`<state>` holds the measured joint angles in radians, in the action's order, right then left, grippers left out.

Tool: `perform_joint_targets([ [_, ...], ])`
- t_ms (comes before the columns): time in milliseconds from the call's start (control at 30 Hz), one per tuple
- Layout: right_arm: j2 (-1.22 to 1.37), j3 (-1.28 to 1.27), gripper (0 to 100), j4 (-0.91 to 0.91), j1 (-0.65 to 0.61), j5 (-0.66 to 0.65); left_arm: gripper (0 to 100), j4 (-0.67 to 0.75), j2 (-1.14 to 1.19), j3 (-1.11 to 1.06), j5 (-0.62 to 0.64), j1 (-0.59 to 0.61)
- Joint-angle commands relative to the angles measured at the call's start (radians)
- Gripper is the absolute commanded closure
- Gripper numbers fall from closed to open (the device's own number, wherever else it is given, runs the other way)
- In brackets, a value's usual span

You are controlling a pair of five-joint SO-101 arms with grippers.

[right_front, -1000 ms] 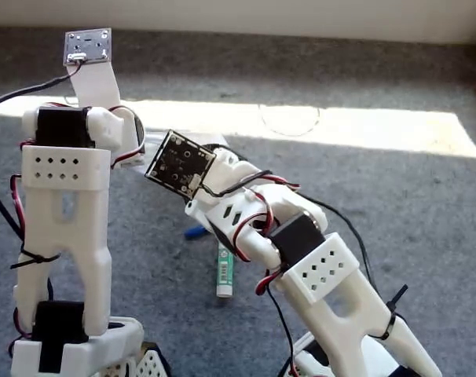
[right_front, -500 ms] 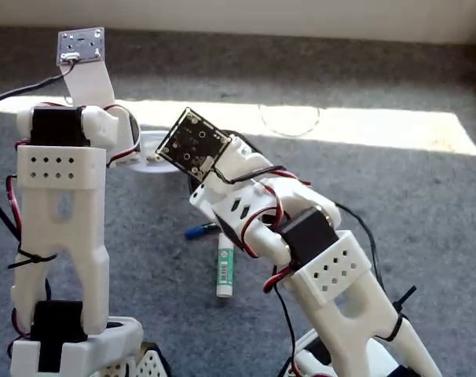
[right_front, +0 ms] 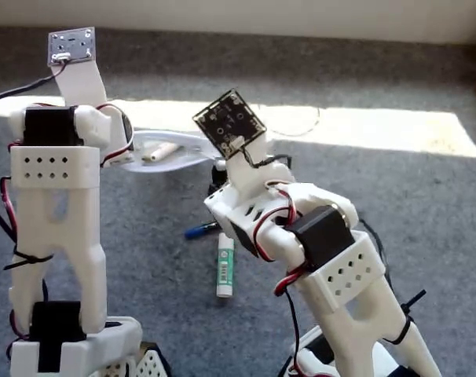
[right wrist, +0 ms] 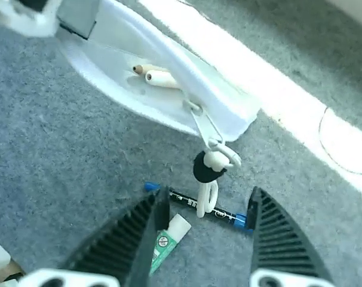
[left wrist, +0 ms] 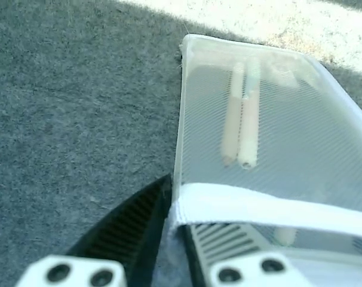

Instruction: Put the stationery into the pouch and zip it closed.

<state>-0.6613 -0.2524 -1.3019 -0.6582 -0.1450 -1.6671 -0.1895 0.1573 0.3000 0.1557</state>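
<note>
Loading the pouch (left wrist: 276, 119): left fingers (left wrist: 130, 224) pinch its rim; right fingers (right wrist: 136, 230) hang open, empty, over the pen (right wrist: 178, 195), seemingly next to grasp.

Grey carpet (right_front: 426, 212); sunlit strip (right_front: 379, 129); perhaps a thin loop (right_front: 293, 122).

Glue stick (right_front: 225, 271) label: illegible txt.

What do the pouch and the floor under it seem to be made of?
The pouch looks like translucent white plastic mesh with a slight gloss: fine ribbed lines cross its wall, and two pale sticks show through it. The band at its opening seems to be woven white fabric. The floor looks like grey short-pile carpet, matte, with a fuzzy speckled texture.
</note>
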Motion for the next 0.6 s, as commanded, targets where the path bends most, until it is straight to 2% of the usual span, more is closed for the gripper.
perform_joint_targets([
  [0, -0.007, 0.056, 78.9, -0.013, 0.039, 0.109, 99, 0.021, -0.001, 0.01, -0.009, 0.031],
  [267, -0.007, 0.054, 78.9, -0.119, 0.044, 0.264, 99, 0.041, -0.005, 0.008, -0.009, 0.097],
  [567, 0.005, 0.035, 78.9, -0.114, 0.16, 0.577, 99, 0.041, -0.005, 0.005, -0.009, 0.108],
])
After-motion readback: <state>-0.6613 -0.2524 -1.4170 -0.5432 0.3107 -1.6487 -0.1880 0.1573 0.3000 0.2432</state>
